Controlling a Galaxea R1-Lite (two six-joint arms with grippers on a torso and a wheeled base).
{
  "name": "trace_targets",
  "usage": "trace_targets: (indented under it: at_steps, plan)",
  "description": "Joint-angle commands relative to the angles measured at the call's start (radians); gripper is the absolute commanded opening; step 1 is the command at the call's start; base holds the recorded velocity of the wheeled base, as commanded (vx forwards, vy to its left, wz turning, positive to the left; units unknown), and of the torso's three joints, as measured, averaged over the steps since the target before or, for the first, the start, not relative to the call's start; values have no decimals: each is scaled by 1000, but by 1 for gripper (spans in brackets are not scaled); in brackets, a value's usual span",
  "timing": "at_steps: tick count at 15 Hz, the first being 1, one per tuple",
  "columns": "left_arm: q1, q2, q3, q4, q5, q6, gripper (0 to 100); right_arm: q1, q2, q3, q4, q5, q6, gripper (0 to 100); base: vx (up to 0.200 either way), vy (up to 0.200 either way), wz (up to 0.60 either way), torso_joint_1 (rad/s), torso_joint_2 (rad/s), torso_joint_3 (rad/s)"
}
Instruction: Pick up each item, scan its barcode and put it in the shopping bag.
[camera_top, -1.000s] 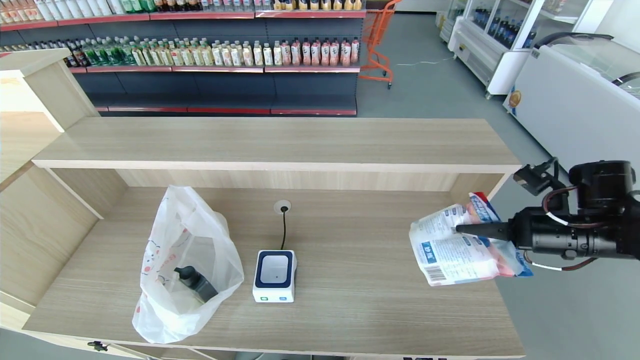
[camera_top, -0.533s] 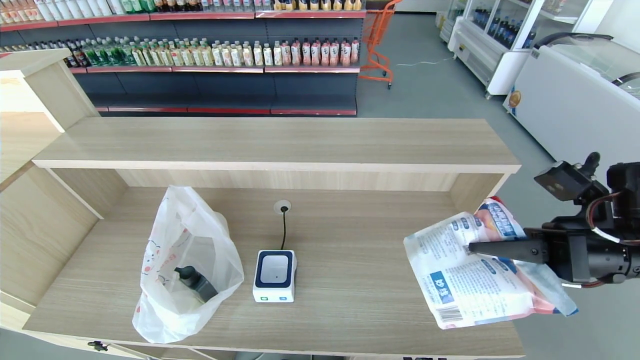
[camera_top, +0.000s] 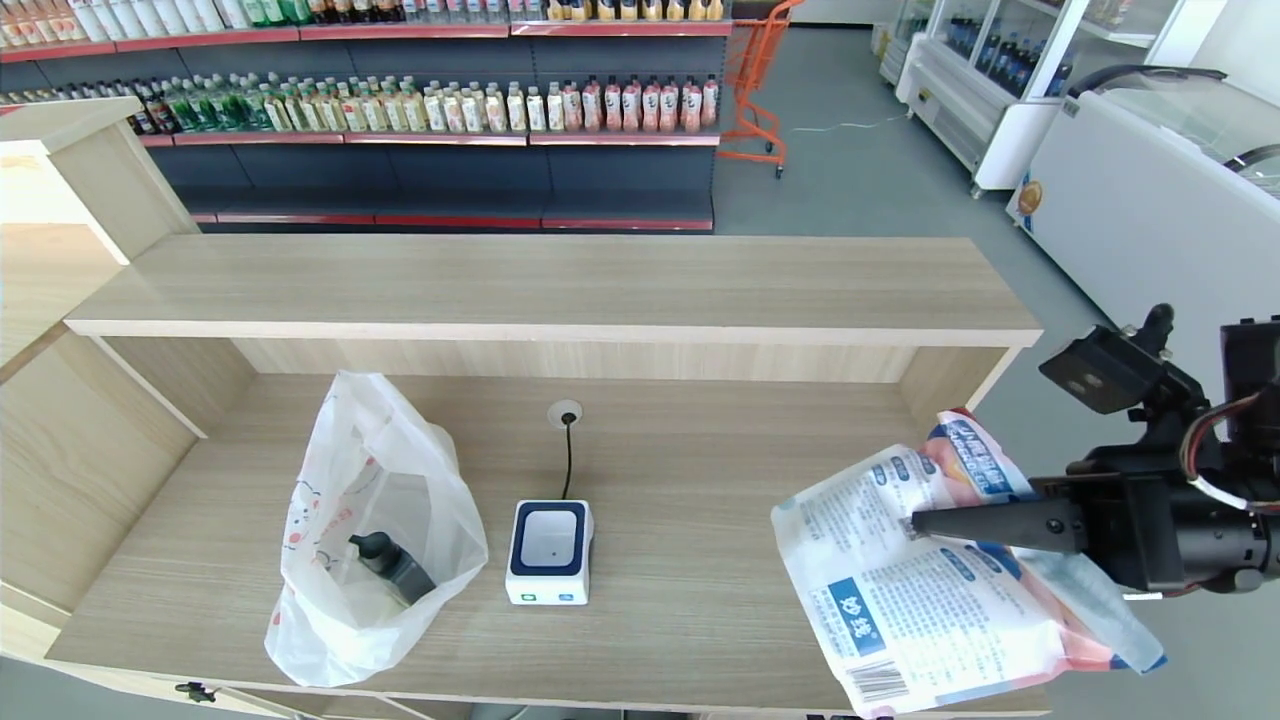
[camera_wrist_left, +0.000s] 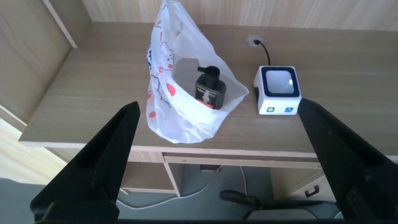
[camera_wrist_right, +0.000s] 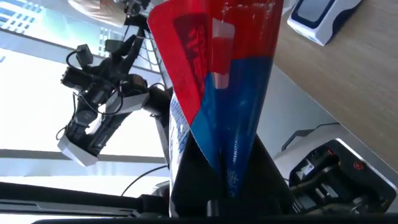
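Right jaws clamped on packet (camera_top: 930, 580), arm level at counter (camera_top: 700, 620) right end | left jaws spread wide, overlooking shopping bag (camera_wrist_left: 165, 74)

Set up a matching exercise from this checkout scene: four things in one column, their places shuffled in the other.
1. packet
2. pump bottle
3. scanner
4. shopping bag

A. inside the shopping bag
B. standing on the left part of the counter
C. clamped in the right gripper
D. mid-counter, its cable running to the back

Pairs: 1-C, 2-A, 3-D, 4-B
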Motion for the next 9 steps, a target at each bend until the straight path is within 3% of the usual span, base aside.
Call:
trace_targets:
  at_steps: [1,9]
  plan:
    - [0,0,0,0,0,0,100,41,-2,0,-1,-3,0,0,0,0,0,0,0,0]
    - [0,0,0,0,0,0,100,135,4,-1,-1,-12,1,0,0,0,0,0,0,0]
